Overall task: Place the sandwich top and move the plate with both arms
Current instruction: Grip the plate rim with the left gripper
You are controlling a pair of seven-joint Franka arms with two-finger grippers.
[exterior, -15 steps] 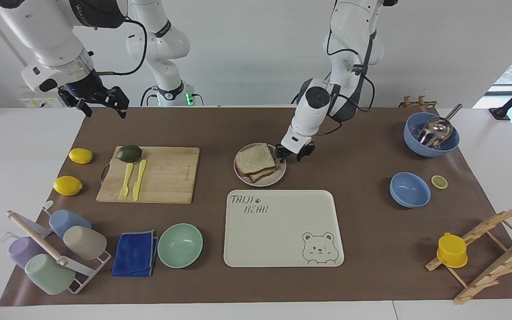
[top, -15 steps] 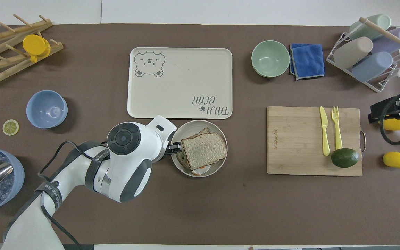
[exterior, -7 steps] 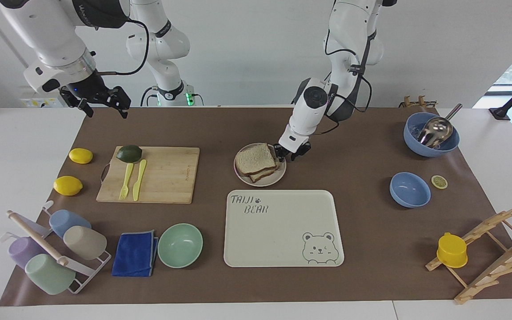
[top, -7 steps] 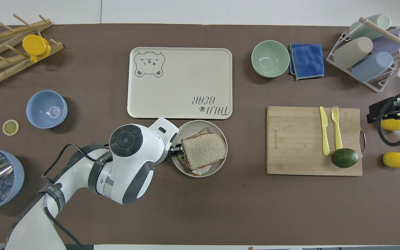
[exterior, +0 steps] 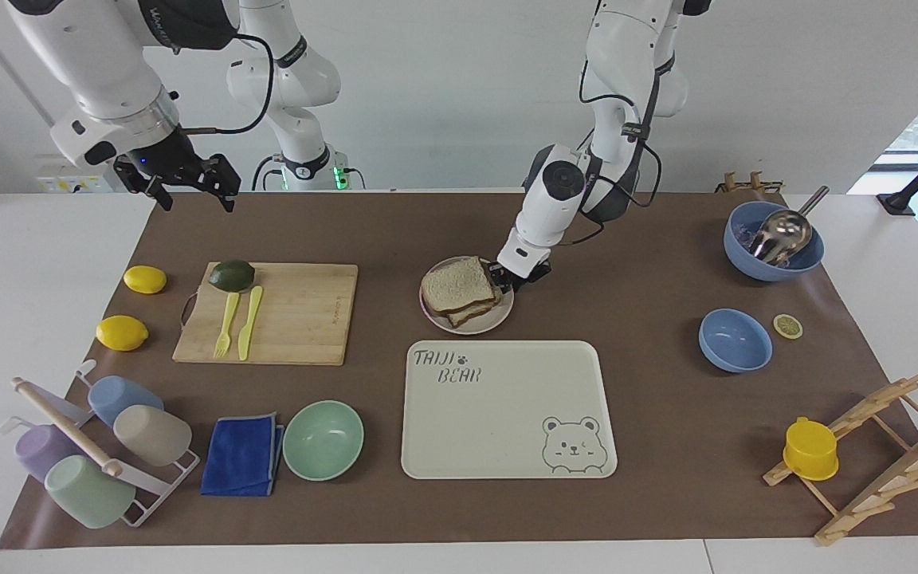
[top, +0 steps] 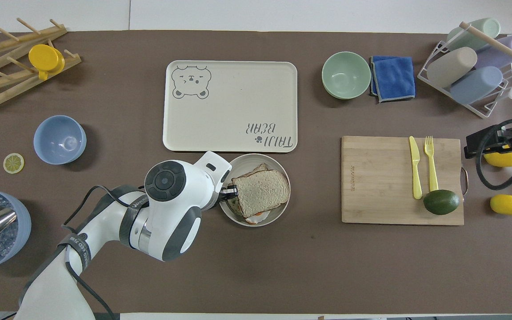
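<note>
The sandwich top already lies on the egg slice on the plate, so placing looks done. The left gripper is still closing its jaws at the plate's rim. The right gripper, jaws wide and empty, hangs well apart; moving remains.

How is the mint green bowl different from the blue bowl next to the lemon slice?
The mint green bowl lies toward the right arm's end of the table, beside a blue cloth; the blue bowl lies toward the left arm's end, beside a lemon slice. They differ in colour. Both are round, upright and empty.
</note>
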